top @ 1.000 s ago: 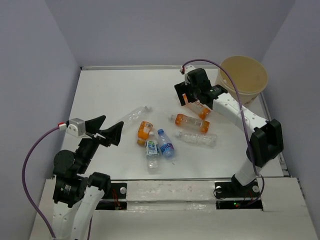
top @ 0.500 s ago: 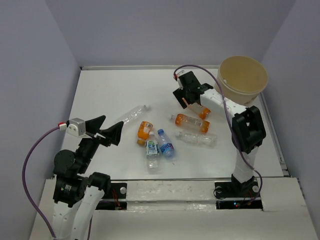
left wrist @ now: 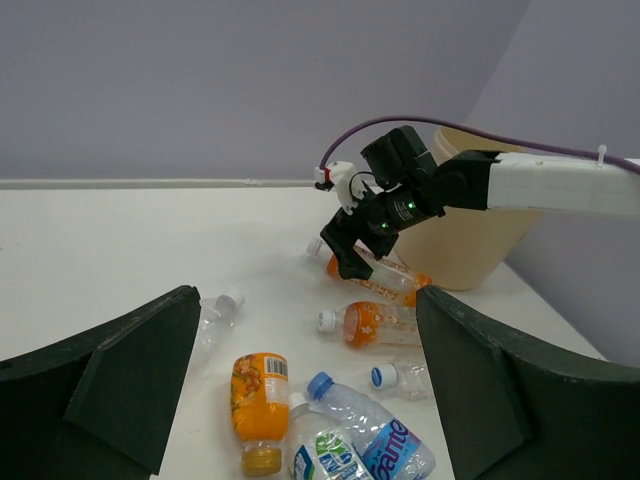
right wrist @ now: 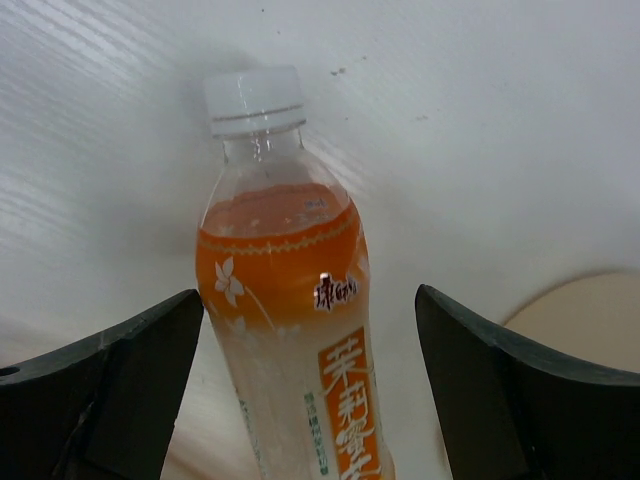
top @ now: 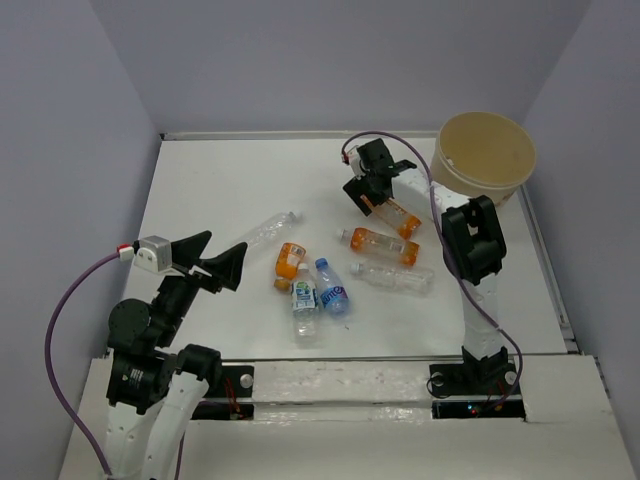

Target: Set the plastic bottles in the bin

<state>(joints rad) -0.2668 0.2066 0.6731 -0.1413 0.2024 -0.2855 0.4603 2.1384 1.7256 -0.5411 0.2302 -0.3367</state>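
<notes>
Forward, right arm outstretched, fingers astride orange bottle

Placed at the far right corner of the table was the bin; just left of it the right gripper was set over one lying bottle. Before that one, a second bottle and a third bottle were laid crosswise, one nearer than the other. A cluster of three bottles was recorded mid-table, a lone bottle behind and left of it, and the left gripper at the near left.
</notes>
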